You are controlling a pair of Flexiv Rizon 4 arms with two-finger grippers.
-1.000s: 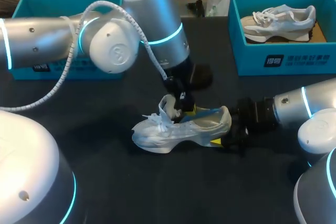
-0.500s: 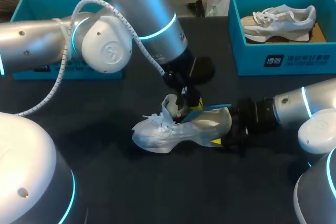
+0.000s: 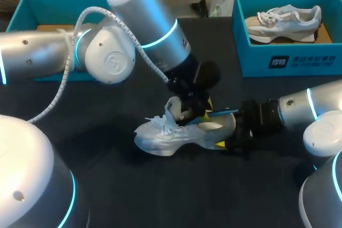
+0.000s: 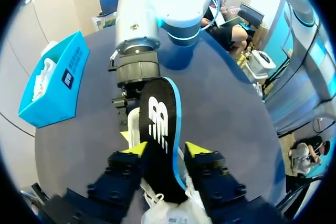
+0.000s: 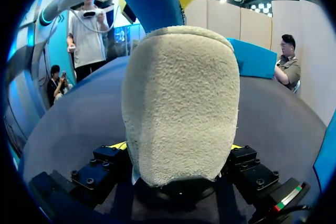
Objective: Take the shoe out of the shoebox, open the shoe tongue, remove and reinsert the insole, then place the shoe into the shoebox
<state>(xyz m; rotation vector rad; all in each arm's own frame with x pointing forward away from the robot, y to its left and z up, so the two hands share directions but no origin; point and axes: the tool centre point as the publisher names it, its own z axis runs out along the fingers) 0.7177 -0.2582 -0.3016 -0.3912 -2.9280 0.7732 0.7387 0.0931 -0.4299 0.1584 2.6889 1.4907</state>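
Two teal shoeboxes stand at the far side of the dark bench (image 3: pixel 133 190). The left shoebox (image 3: pixel 26 9) is partly hidden behind my left arm (image 3: pixel 139 30). That arm slants down to the middle of the bench, where the left claw (image 3: pixel 199 109) hangs just over the open top of the white sneaker (image 3: pixel 176 134). In the left wrist view this claw (image 4: pixel 166 149) is closed narrowly on the black, blue-edged insole (image 4: pixel 160 129), one yellow tip pressing each face; the insole stands up out of the sneaker. The sneaker lies at mid-bench, toe to the left, heel to the right. The right claw (image 3: pixel 228 132) clamps its suede heel (image 5: pixel 181 103) from both sides, fingers spread wide. Far right, the right shoebox (image 3: pixel 288 60) holds a second sneaker (image 3: pixel 283 22).
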